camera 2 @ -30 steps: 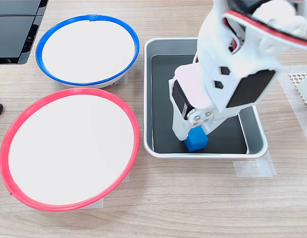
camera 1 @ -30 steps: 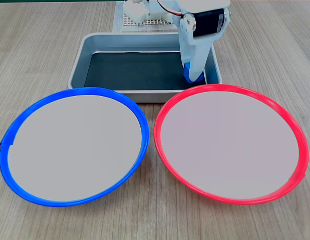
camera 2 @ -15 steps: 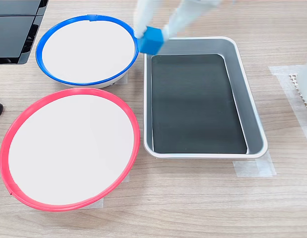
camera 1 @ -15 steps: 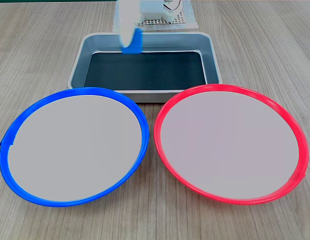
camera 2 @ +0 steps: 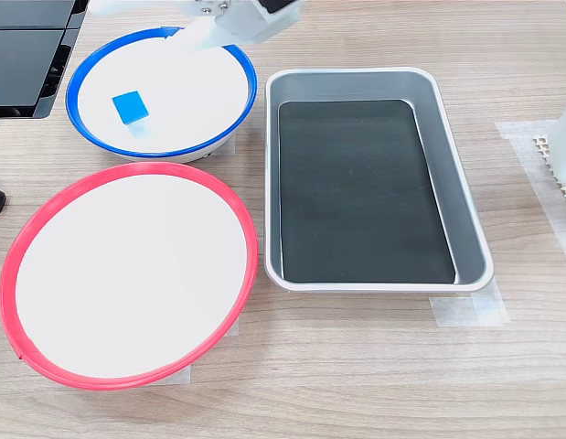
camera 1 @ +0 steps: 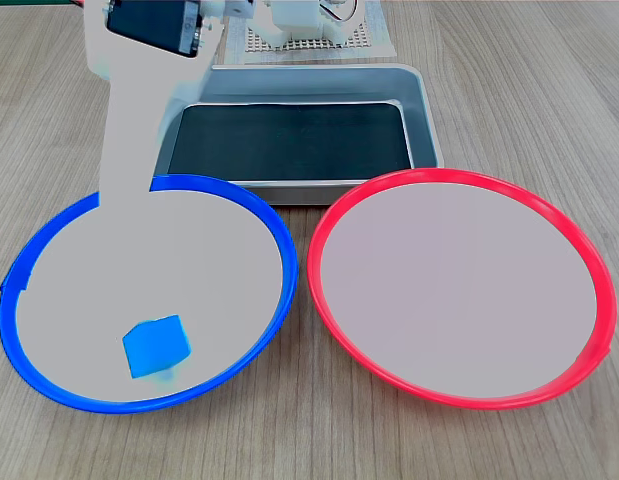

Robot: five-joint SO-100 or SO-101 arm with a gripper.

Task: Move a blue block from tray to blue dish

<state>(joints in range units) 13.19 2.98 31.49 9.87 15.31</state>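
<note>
Since earlier frame, blue block (camera 1: pixel 155 346) (camera 2: pixel 130 105) leaving tray (camera 1: pixel 422 110) (camera 2: pixel 465 219), now lying on blue dish (camera 1: pixel 279 240) (camera 2: pixel 237 69) face, toward 7 o'clock in first exterior view. Gripper blending into pale dish; finger spread impossible to tell. Arm (camera 1: pixel 139 90) (camera 2: pixel 229 20) reaching in over dish's 12 o'clock rim. Red-rimmed plate (camera 1: pixel 589 260) (camera 2: pixel 127 178) sitting beside dish, at 3 o'clock.

Wood-grain bench (camera 1: pixel 509 90) laid with three vessels.
The tray (camera 1: pixel 425 105), the blue dish (camera 1: pixel 49 222) and a red-rimmed plate (camera 1: pixel 459 180) are set directly on it, with tape strips (camera 2: pixel 465 313) seen in the second exterior view.
</note>
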